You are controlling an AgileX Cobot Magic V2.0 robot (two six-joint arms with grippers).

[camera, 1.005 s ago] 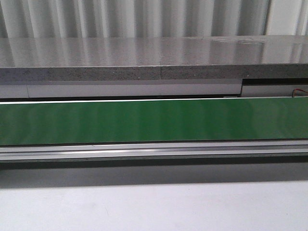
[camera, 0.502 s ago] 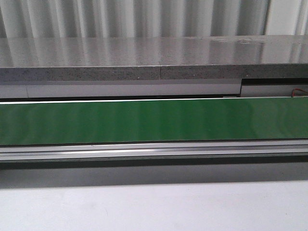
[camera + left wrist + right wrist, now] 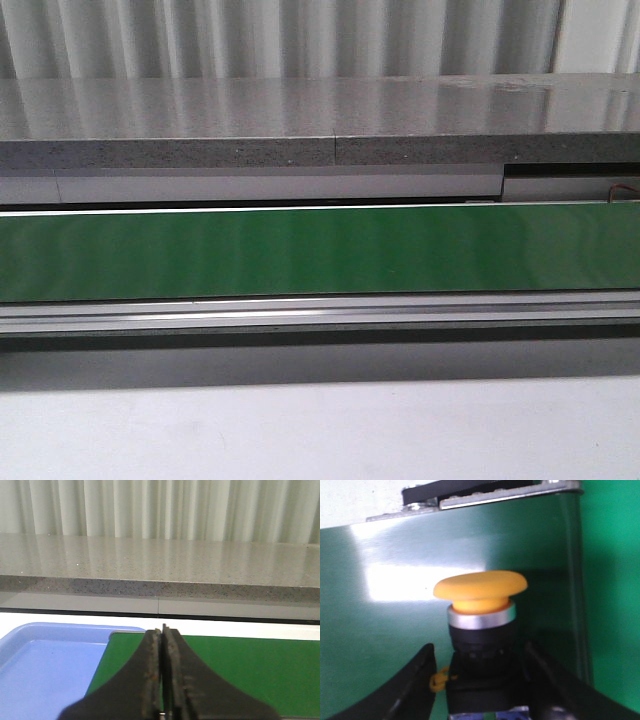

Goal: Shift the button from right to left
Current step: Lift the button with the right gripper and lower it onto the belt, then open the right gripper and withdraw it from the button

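The button (image 3: 480,587) stands upright on the green conveyor belt (image 3: 380,630) in the right wrist view, with a round orange-yellow cap, a silver ring, a black collar, a dark base and a yellow tab. My right gripper (image 3: 479,647) is open and straddles its base. One finger (image 3: 422,675) is a small gap away beside the yellow tab, and the other finger (image 3: 542,672) is close against the base. My left gripper (image 3: 162,630) is shut and empty above the end of the belt (image 3: 250,670). In the front view the belt (image 3: 320,255) shows no button and no gripper.
A blue tray (image 3: 45,665) sits beside the belt's end, next to my left gripper. A grey speckled stone ledge (image 3: 300,120) runs behind the belt, with a metal rail (image 3: 320,312) along its near side and a white table surface (image 3: 320,430) in front.
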